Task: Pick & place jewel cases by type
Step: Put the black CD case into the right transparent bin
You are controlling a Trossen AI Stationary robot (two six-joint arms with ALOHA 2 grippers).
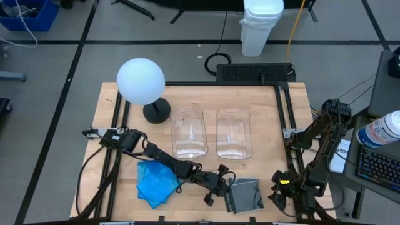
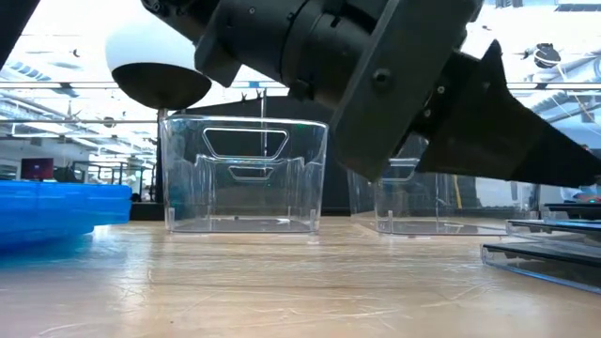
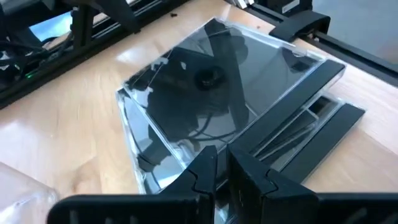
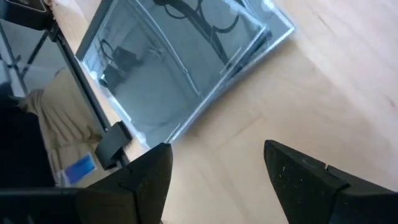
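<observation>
A stack of dark grey jewel cases (image 1: 245, 195) lies near the table's front edge, right of centre; the top case (image 3: 230, 81) sits skewed on the ones below. A pile of blue jewel cases (image 1: 156, 181) lies on the table at the front left. My left gripper (image 3: 222, 174) reaches across from the left to the dark stack's left edge, its fingers almost together. My right gripper (image 4: 217, 165) hovers open over bare wood just right of the dark stack (image 4: 180, 68), nothing between its fingers. My left gripper has its two fingers closed, but for a narrow gap, just above the left edge of the top dark case. They come from the table's left, slanting down. The case lies flat on the stack, turned askew to the cases under it.
Two clear bins (image 1: 189, 112) (image 1: 234, 114) stand side by side at the table's middle, beyond both piles. A white globe lamp (image 1: 140, 80) on a black base stands at the far left. Black frame rails (image 1: 284, 125) run along the table's sides.
</observation>
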